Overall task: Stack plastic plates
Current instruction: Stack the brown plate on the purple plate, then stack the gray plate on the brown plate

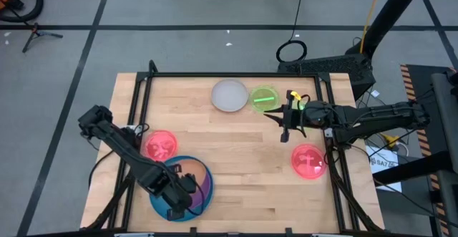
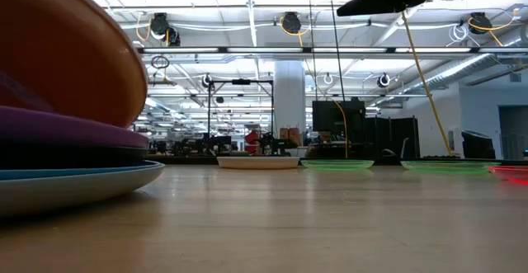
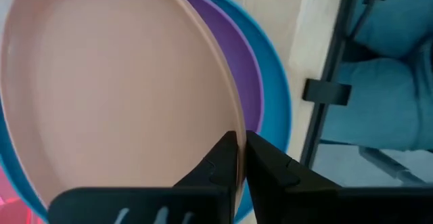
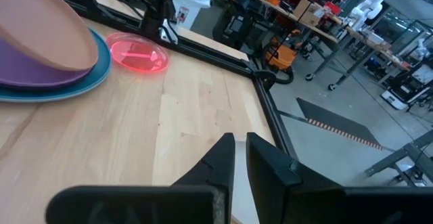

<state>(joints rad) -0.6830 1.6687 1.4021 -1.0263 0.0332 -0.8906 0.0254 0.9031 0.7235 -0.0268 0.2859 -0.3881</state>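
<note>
Your left tool (image 3: pixel 240 158) pinches the rim of the orange-brown plate (image 3: pixel 115 82) at the near left of the bench (image 1: pixel 243 172), fingers nearly together on its edge. That plate sits tilted atop the purple plate (image 3: pixel 243 75) and blue plate (image 3: pixel 274 95) (a black one (image 2: pixel 58 156) shows between them in the low view). Your right tool (image 1: pixel 285 119) hovers above the bench's far right, fingers almost closed, holding nothing. A whitish plate (image 1: pixel 229 95), two neon green plates (image 1: pixel 264 98) and two pink plates (image 1: pixel 160 145) (image 1: pixel 308 161) lie separately.
</note>
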